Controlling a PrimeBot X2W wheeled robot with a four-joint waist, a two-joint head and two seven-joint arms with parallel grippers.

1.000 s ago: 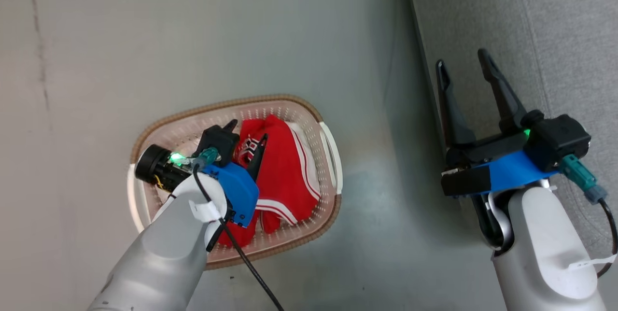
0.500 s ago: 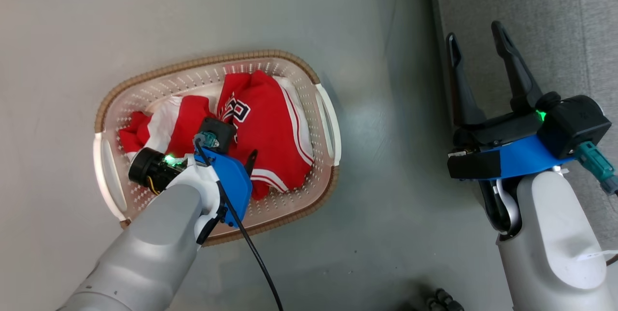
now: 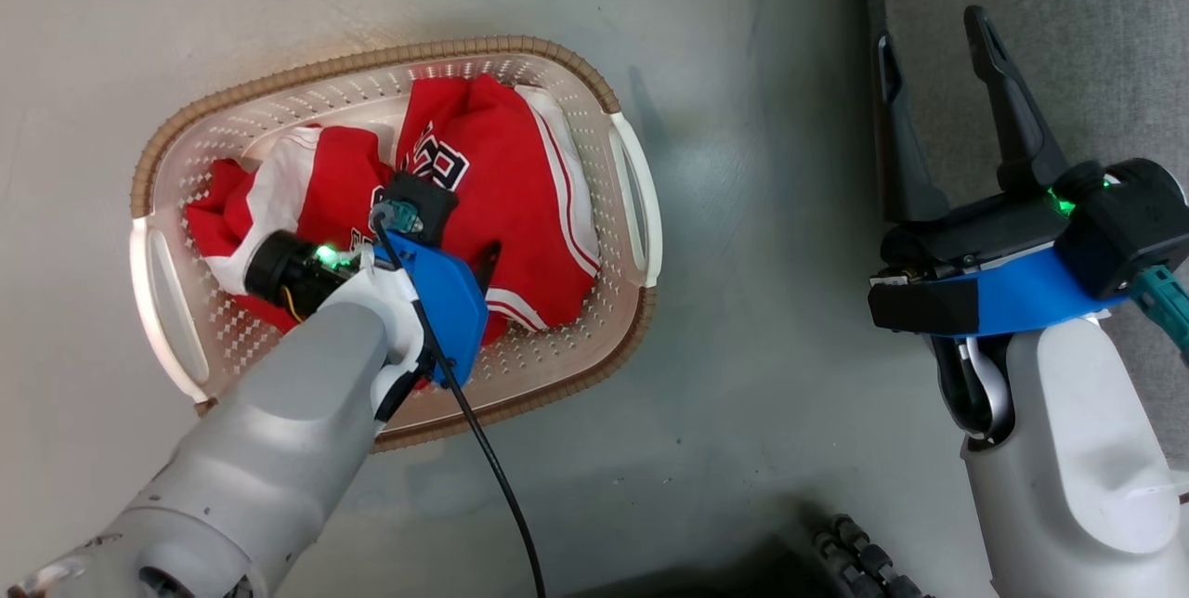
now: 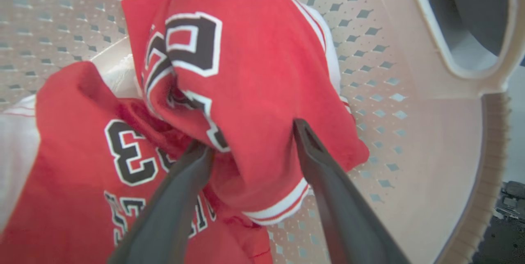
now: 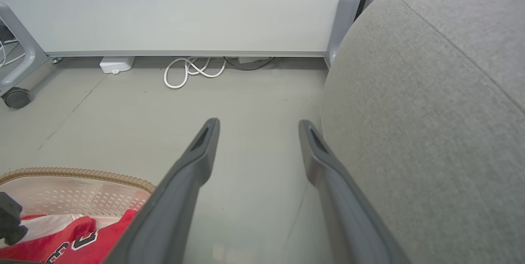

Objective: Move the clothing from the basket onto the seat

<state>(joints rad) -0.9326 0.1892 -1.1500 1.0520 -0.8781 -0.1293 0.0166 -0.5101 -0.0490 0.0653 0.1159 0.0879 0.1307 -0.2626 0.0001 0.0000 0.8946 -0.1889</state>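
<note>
Your left gripper (image 4: 248, 137): arm angled down into basket (image 3: 334, 106), fingers spread wide astride a fold of clothing (image 3: 520, 199), not clamped. Clothing lies in basket. Your right gripper (image 3: 934, 32): wide open, empty, above grey floor (image 3: 743, 347) at edge of seat (image 3: 1068, 41). Right wrist view adds white cable (image 5: 192, 71) by wall.

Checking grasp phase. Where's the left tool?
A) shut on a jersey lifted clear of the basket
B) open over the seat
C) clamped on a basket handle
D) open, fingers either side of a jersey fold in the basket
D: in the left wrist view the left tool is open, with its fingers apart on either side of a fold of red jersey that lies inside the basket.
</note>
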